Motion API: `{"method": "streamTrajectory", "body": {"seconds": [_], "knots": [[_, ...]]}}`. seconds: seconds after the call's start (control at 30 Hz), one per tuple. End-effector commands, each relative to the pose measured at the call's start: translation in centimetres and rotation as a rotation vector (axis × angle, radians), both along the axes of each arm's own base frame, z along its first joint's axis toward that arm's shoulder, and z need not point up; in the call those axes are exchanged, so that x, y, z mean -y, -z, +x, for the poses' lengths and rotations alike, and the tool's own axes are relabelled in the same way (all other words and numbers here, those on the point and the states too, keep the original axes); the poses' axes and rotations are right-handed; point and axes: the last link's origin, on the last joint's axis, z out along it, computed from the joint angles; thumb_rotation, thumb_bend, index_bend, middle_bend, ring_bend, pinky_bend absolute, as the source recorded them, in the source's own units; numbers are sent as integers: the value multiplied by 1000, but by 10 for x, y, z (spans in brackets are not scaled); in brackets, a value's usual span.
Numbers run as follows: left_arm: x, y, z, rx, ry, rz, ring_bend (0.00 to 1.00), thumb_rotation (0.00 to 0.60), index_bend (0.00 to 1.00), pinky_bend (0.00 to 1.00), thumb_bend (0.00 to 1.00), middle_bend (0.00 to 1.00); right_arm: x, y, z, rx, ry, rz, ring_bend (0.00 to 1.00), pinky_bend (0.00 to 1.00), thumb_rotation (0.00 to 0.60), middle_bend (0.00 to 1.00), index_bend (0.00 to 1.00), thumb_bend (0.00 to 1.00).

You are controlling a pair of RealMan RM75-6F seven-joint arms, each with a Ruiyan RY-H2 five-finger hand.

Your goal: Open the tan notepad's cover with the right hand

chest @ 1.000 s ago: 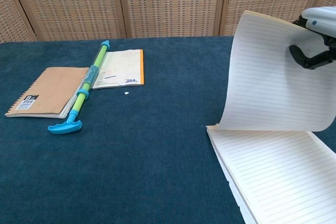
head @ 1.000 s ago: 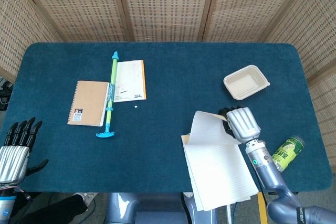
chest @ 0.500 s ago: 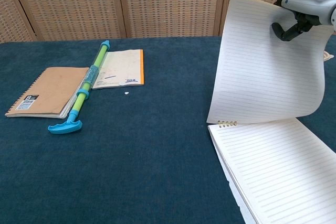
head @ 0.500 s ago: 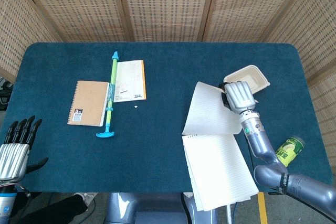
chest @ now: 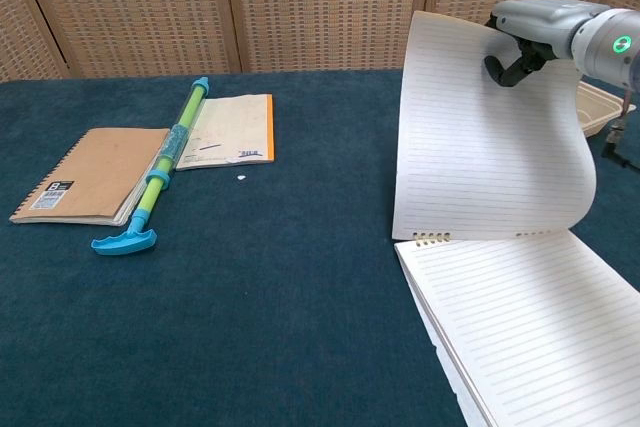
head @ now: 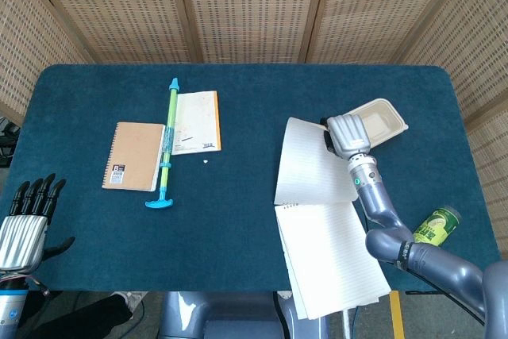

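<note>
Over notepad [chest: 520,317], right hand [head: 347,134] swung cover [chest: 480,137] further back, seemingly pinched.

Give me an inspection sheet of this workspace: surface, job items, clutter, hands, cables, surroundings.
Surface: table covered in dark blue cloth.
Job's things: notepad at the near right edge lies open on a lined page; its cover is lifted upright and curled.
Clutter: tan spiral notebook, blue-green rod tool and booklet at the left; beige tray behind the right hand; green can beside the table's right edge.
Hands: right hand pinches the cover's top edge; left hand holds nothing, fingers apart, off the near left corner.
Cables: black cable along the right arm.
Surroundings: woven screen panels behind.
</note>
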Motion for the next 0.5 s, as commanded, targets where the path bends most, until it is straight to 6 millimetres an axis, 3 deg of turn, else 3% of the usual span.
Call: {"method": "streamTrajectory", "body": {"seconds": [0.03, 0.1, 0.27, 0.33, 0.5], "knots": [[0, 0, 0, -1, -2, 0, 0, 600, 0, 0, 49, 0, 3, 6, 4, 8, -4, 14, 534, 540, 600, 541, 617, 699], [-1, 0, -1, -1, -5, 0, 0, 600, 0, 0, 48, 0, 4, 9, 5, 1, 0, 33, 472, 487, 600, 483, 562, 611], [-2, 0, -1, -1, -5, 0, 0, 600, 0, 0, 48, 0, 6, 12, 10, -2, -8, 36, 390, 402, 600, 409, 485, 506], [-2, 0, -1, 1, -6, 2, 0, 600, 0, 0, 48, 0, 7, 13, 12, 7, -6, 34, 314, 326, 600, 339, 418, 453], [-2, -1, -2, 3, -9, 4, 0, 600, 0, 0, 48, 0, 6, 12, 13, 16, 7, 36, 29, 120, 600, 54, 153, 288]]}}
